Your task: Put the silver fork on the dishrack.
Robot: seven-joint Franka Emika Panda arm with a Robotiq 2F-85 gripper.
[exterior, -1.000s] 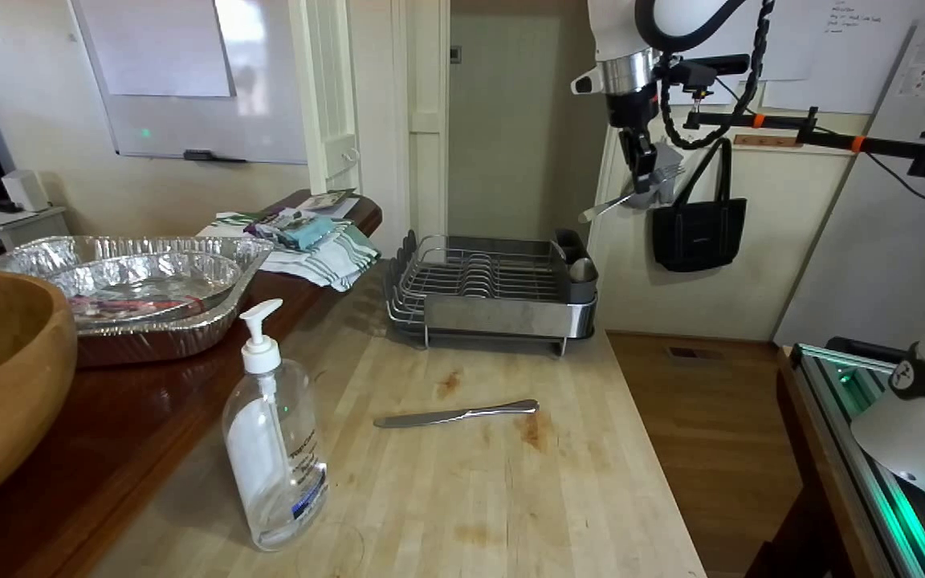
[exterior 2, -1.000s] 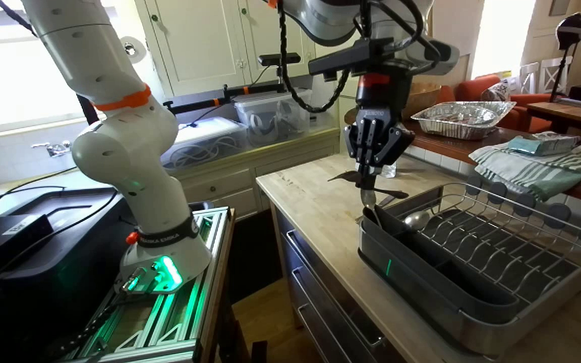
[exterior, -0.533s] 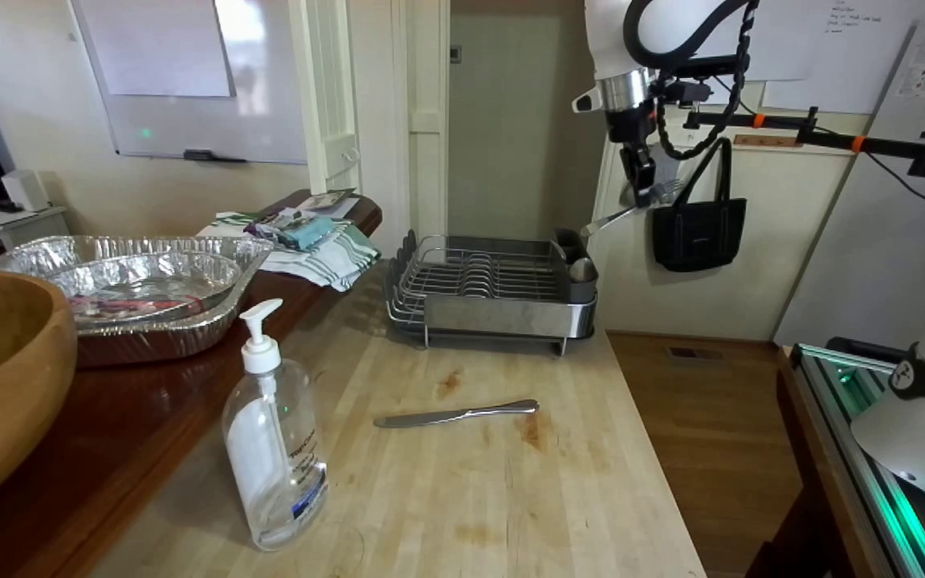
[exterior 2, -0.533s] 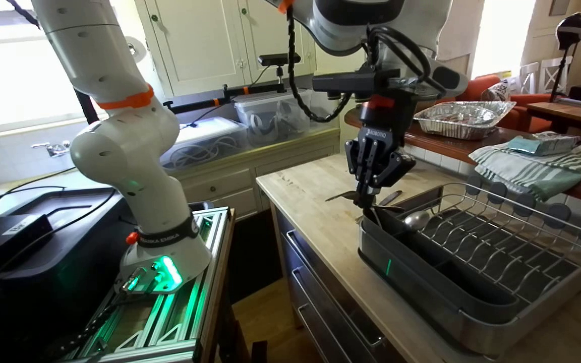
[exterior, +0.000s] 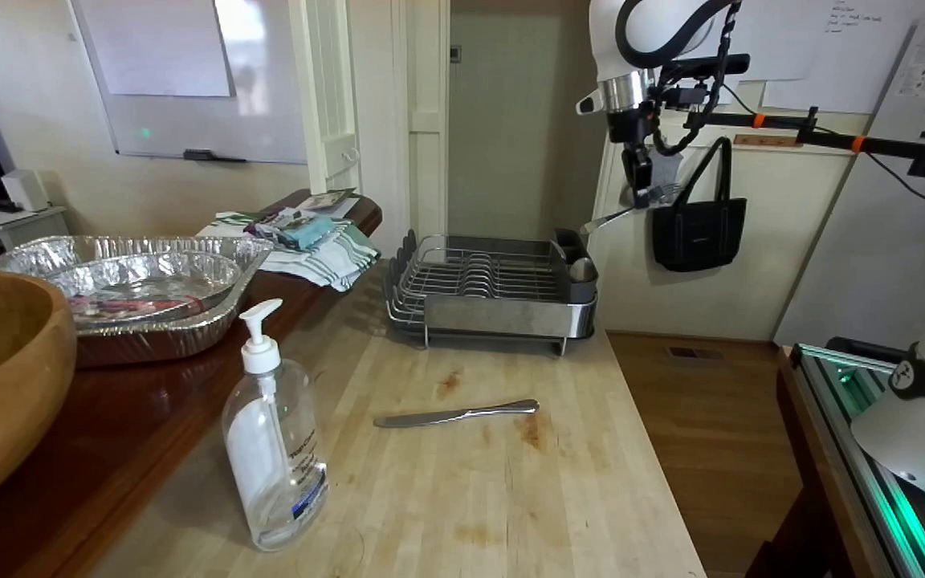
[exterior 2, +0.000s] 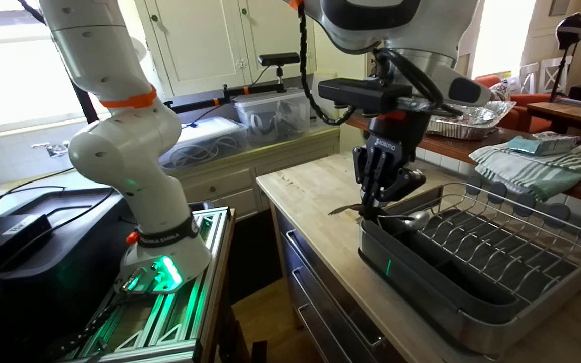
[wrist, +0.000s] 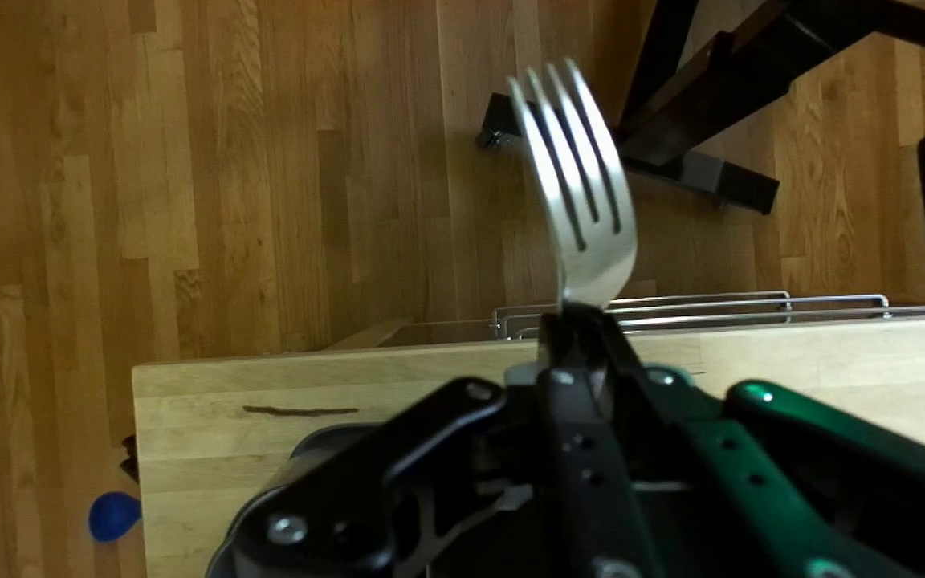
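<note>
One silver fork [wrist: 603, 237] is clenched in the gripper [wrist: 581, 319], its head jutting out beyond the grasp toward twelve o'clock in the wrist view.

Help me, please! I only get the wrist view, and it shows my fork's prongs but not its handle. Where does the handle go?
Observer: In an exterior view, the handle of the silver fork slants down toward the dishrack.
Operator: Ooh! Is there any other cutlery in there?
Observer: Yes, in both exterior views a spoon pokes out of the dark cutlery holder.
Operator: And is anything like that lying out somewhere?
Observer: A knife lies flat on the wooden counter, in an exterior view.
</note>
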